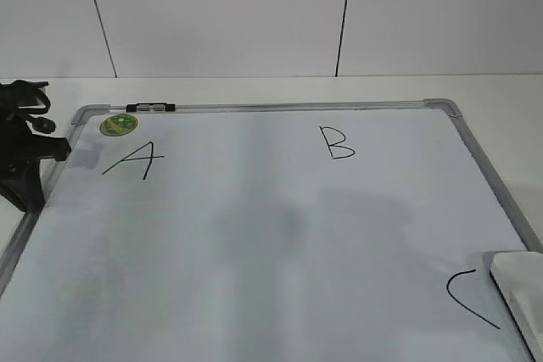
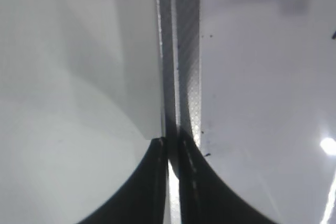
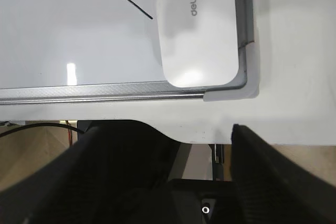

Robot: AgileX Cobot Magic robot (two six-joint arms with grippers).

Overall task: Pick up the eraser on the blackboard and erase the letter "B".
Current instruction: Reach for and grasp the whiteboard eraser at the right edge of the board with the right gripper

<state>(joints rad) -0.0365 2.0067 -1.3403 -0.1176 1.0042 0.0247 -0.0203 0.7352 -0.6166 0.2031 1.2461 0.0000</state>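
Note:
The blackboard lies flat on the table, a white board with a grey frame. The letter "B" is drawn at its upper middle. The white eraser lies on the board's near right corner, beside the "C". In the right wrist view the eraser sits in the frame corner. My right gripper is open and empty, short of the board's near edge. My left gripper is shut and empty over the board's left frame. It shows at the far left of the exterior view.
The letter "A" is at the board's upper left. A round green sticker and a small black-and-clear marker lie at the top left edge. The table's near edge shows below the board.

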